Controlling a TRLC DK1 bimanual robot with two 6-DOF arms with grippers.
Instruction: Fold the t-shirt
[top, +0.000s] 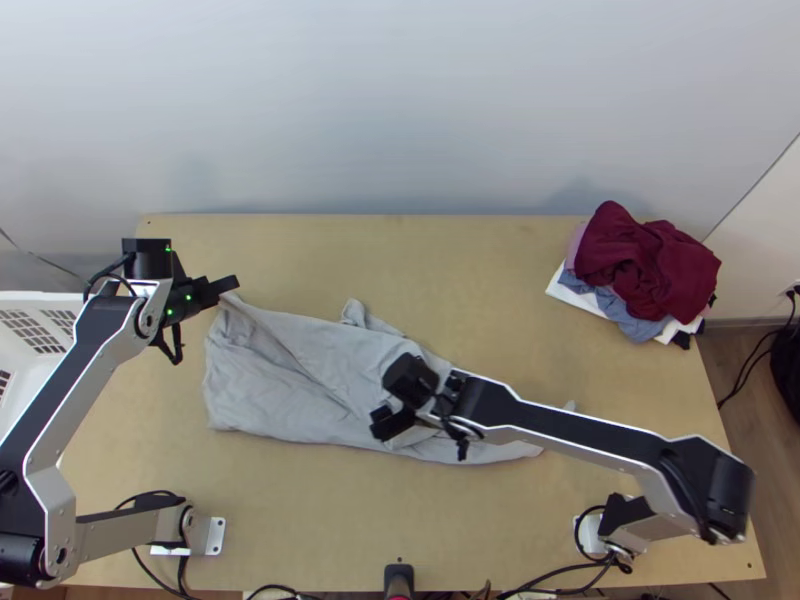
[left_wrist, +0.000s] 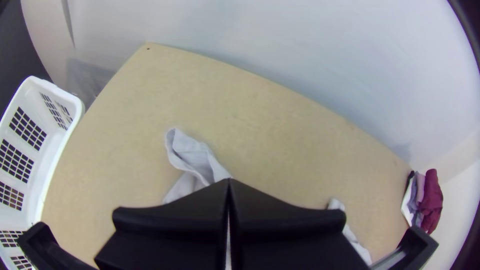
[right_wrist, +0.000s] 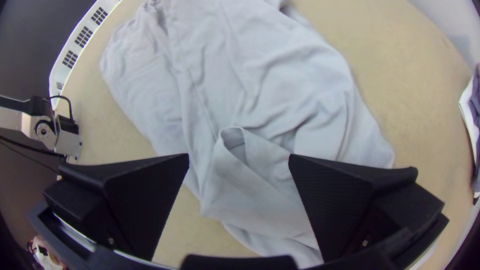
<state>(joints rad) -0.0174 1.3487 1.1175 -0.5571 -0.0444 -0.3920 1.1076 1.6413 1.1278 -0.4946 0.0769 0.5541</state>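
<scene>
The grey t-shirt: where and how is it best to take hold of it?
I would grip the loose fold, coming from above: its looped end seems to stand up from the flatter cloth, and the right gripper hovers open over it.

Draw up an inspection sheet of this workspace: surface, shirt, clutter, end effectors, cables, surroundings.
Surface: light wooden table; spills, nothing seen.
Job's things: grey t-shirt, creased and irregularly spread, partly overlapping itself; not neatly folded.
Clutter: clothes pile at the far right corner, maroon garment on top.
Left end effector: fingers together at the shirt's far left corner; cloth is gripped, held up off the table.
Right end effector: fingers apart, above the shirt.
Cables: black cable by the right arm's base.
Surroundings: white basket off the left edge; pale wall behind.
</scene>
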